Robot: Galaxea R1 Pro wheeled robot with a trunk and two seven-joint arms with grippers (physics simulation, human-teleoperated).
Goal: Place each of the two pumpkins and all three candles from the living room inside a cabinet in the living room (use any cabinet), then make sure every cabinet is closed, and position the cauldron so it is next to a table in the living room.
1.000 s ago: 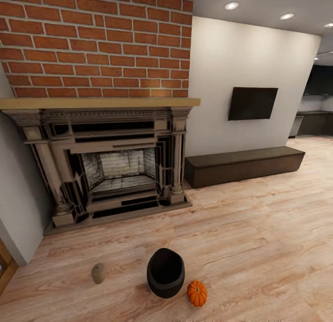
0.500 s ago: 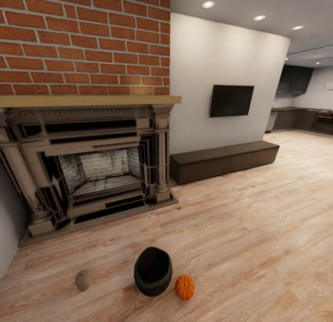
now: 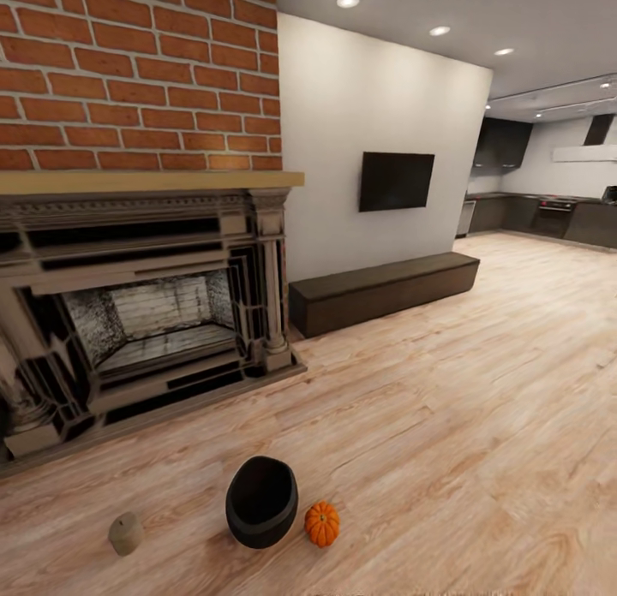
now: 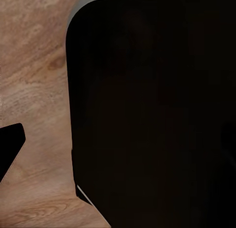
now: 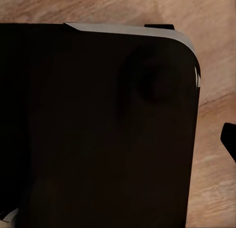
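Pumpkin (image 3: 322, 524) x1, candle (image 3: 126, 533) x1, cauldron (image 3: 261, 501) x1 on floor (image 3: 446, 425); fingers' state can't tell.

Pumpkin (image 3: 322, 524) just right of tilted black cauldron (image 3: 261, 502)

Head view: high, facing forward and down across the wood floor (image 3: 446, 425) toward the brick fireplace (image 3: 137, 322), wall TV (image 3: 396, 181) and low cabinet (image 3: 381, 292), from well back. Both wrist views: pressed close against a dark rounded panel (image 4: 152, 110), aimed down. Shared by all three: the floor planks.
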